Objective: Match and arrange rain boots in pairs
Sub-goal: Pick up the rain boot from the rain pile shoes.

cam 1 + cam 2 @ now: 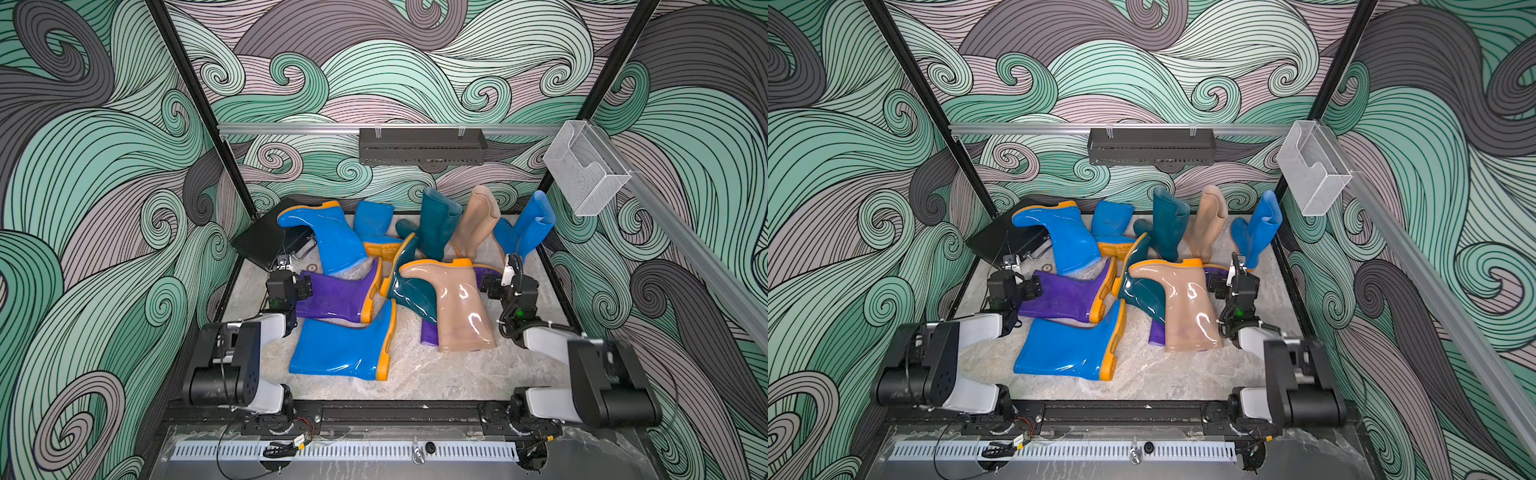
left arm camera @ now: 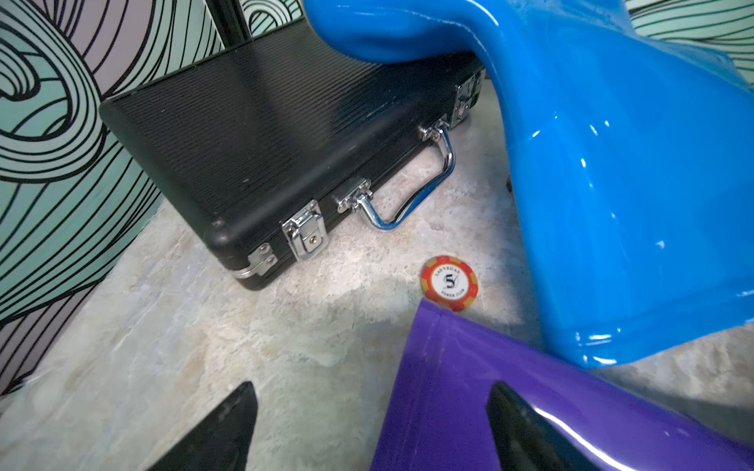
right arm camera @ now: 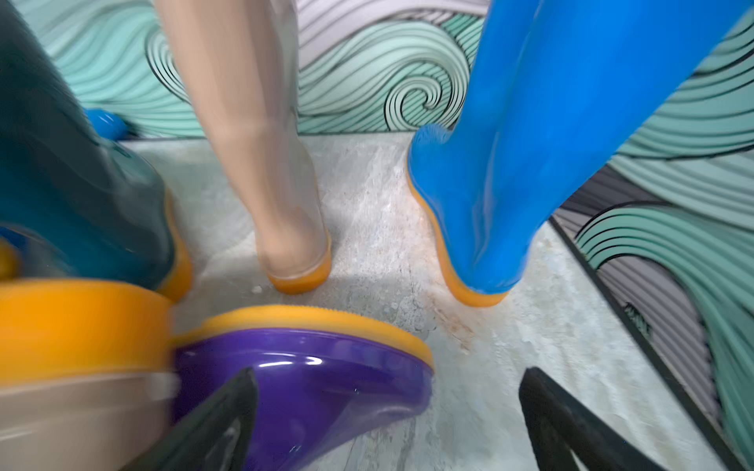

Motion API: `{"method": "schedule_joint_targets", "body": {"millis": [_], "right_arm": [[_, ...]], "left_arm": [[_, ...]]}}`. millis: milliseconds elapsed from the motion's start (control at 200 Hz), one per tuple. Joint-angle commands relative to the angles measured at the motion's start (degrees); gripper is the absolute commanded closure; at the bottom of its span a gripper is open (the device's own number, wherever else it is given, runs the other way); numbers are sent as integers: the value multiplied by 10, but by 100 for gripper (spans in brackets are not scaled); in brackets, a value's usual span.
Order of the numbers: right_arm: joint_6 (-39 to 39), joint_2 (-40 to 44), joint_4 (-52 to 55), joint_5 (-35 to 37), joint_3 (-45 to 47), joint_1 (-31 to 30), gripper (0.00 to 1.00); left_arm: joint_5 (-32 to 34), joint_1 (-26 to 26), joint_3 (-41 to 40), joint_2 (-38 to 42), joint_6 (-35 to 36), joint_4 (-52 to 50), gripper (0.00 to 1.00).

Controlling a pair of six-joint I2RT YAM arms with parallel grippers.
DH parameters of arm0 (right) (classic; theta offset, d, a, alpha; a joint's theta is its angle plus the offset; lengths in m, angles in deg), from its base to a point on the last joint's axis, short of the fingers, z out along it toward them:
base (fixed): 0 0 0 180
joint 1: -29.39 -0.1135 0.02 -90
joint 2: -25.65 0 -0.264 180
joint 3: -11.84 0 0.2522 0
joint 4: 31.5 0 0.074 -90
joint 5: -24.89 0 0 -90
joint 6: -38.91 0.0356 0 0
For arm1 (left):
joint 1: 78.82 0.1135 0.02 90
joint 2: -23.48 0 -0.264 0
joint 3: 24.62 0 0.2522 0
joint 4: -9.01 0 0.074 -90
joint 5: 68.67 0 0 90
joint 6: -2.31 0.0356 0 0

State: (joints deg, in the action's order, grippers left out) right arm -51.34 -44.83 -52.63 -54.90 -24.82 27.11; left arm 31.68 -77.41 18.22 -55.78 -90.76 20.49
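In both top views ten rain boots crowd the stone-patterned table (image 1: pixel 415 374). At the front, a front blue boot (image 1: pixel 340 349) lies on its side, with a purple boot (image 1: pixel 332 297) lying just behind it. Further back, a tipped blue boot (image 1: pixel 328 237) rests its foot on a black case (image 1: pixel 262 241) in the back left corner, and a back blue boot (image 1: pixel 374 222) lies beside it. A standing teal boot (image 1: pixel 436 224), a standing beige boot (image 1: pixel 478 224) and a standing blue boot (image 1: pixel 528 228) are upright along the back. In the middle, a lying beige boot (image 1: pixel 457 307) lies across a lying teal boot (image 1: pixel 411 291) and a second purple boot (image 1: pixel 429 334). The left tool (image 1: pixel 1034 286) sits at the purple boot's shaft opening. The right tool (image 1: pixel 1214 286) sits beside the lying beige boot's sole.

In the left wrist view, the left tool (image 2: pixel 372 387) is spread wide and grips nothing. One finger is over bare table and the other is in front of the purple boot (image 2: pixel 449 407); contact cannot be told. A red-and-yellow poker chip (image 2: pixel 449 282) lies just beside that boot's rim, near the case's chrome handle (image 2: pixel 412 195).

The right wrist view is blurred. The right tool (image 3: pixel 389 371) is spread wide and empty, with the second purple boot's toe (image 3: pixel 318 379) between its fingers. Beyond are the three upright boots.
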Motion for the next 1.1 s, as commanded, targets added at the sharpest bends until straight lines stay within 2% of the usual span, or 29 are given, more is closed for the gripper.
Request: {"method": "schedule_joint_targets", "body": {"millis": [0,95,200,350,455,585,746,921,1046,1096], "right_arm": [[19,103,208,8,-63,-3,1],[67,160,397,13,-122,-3,1],[148,195,587,-35,-171,-3,1],[244,223,696,-110,-160,-4,1],[292,227,717,-141,-133,-7,1],[314,224,722,-157,-104,-14,1],[337,208,701,-183,-74,-26,1],[357,189,620,-192,-27,-49,4],[349,192,586,-205,-8,-53,20],[349,205,583,-211,-5,-52,34]], "left_arm": [[3,-3,91,79,-28,-187,10],[-83,-3,138,131,-13,-283,11],[-158,-15,168,181,-33,-339,11],[-153,-81,181,228,-26,-360,11],[-148,-140,200,235,-15,-372,11],[-149,-202,229,222,-12,-381,11],[-154,-252,250,198,0,-376,11],[-151,-299,269,166,12,-366,11],[-148,-326,284,148,22,-362,11],[-147,-337,291,141,29,-362,11]]}}
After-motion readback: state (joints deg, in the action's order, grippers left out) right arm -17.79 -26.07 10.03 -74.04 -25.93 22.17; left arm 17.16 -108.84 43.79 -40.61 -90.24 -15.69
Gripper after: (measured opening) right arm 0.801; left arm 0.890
